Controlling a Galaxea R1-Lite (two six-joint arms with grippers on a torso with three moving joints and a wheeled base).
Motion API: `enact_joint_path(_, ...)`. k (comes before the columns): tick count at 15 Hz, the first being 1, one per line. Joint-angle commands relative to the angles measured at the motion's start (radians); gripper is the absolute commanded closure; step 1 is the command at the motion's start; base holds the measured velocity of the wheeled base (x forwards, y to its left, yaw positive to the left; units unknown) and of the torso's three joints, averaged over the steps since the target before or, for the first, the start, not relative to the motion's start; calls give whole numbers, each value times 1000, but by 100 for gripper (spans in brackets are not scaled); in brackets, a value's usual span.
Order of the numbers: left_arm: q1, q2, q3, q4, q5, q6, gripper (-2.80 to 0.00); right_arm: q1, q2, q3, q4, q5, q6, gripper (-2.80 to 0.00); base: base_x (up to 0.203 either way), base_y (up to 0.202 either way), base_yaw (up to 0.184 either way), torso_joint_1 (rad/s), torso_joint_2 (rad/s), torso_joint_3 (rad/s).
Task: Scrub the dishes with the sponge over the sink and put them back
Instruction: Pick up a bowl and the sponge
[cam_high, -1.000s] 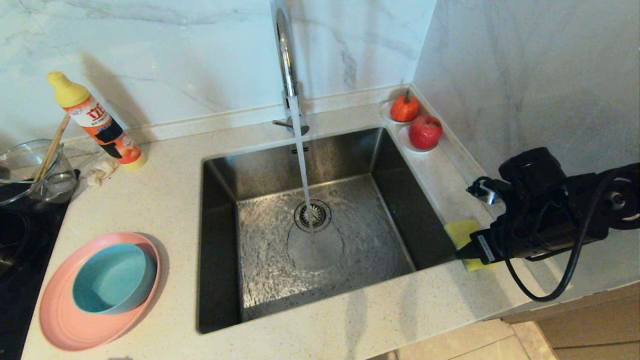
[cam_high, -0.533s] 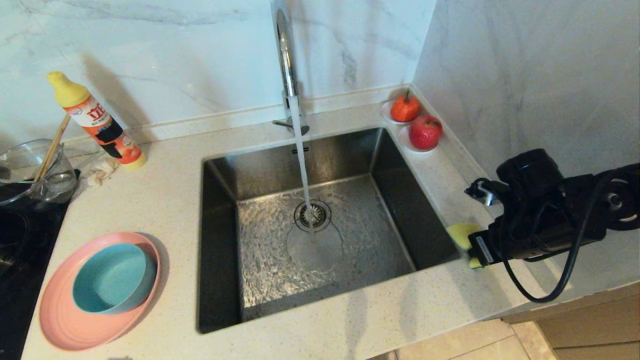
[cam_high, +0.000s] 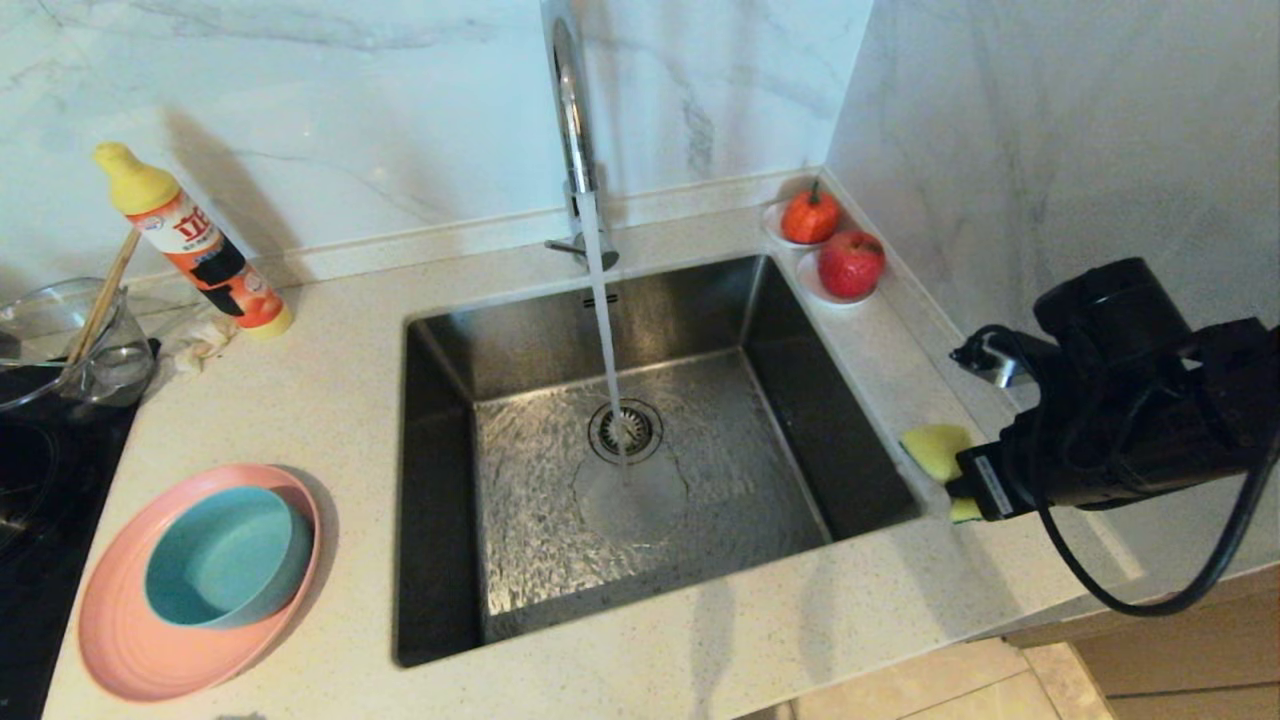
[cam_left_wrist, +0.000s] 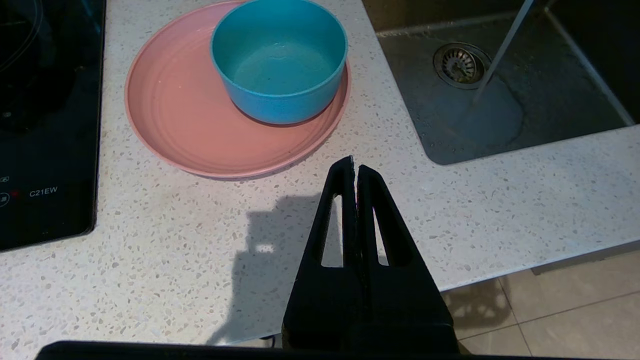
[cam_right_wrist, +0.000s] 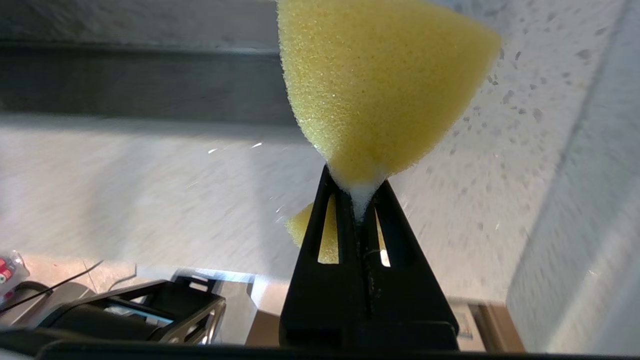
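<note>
My right gripper (cam_high: 962, 488) is shut on the yellow sponge (cam_high: 935, 450), squeezing it thin between the fingertips, just above the counter at the sink's right rim. In the right wrist view the sponge (cam_right_wrist: 380, 85) fans out beyond the right gripper (cam_right_wrist: 357, 192). The teal-blue bowl (cam_high: 228, 555) sits inside the pink plate (cam_high: 120, 640) on the counter left of the sink (cam_high: 800, 420). Water runs from the chrome tap (cam_high: 572, 110) onto the drain. My left gripper (cam_left_wrist: 354, 167) is shut and empty, parked over the counter's front edge near the plate (cam_left_wrist: 190, 130) and bowl (cam_left_wrist: 279, 60).
A spray bottle (cam_high: 190, 240), a crumpled cloth (cam_high: 205, 343) and a glass bowl with chopsticks (cam_high: 70, 345) stand at the back left beside a black hob (cam_high: 30, 500). Two red fruit-like pieces (cam_high: 830, 245) sit in the back right corner against the marble wall.
My right gripper has closed on the sponge, squeezing it, and lifted it slightly up and to the right off the counter. The left arm has not moved.
</note>
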Motion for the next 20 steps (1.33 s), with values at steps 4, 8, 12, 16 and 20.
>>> enact_joint_path(4,0,0,0,0,0,0,0,149,-189,2,39,2,8,0,0,0,0,0,0,0)
enact_joint_path(8,0,0,0,0,0,0,0,278,-231,1,40,1,69,0,0,0,0,0,0,0)
enact_joint_path(12,0,0,0,0,0,0,0,389,-255,-5,42,-41,76,0,0,0,0,0,0,0)
enact_joint_path(16,0,0,0,0,0,0,0,466,-232,2,33,-87,78,0,0,0,0,0,0,0)
enact_joint_path(20,0,0,0,0,0,0,0,539,-202,-21,31,-87,97,0,0,0,0,0,0,0)
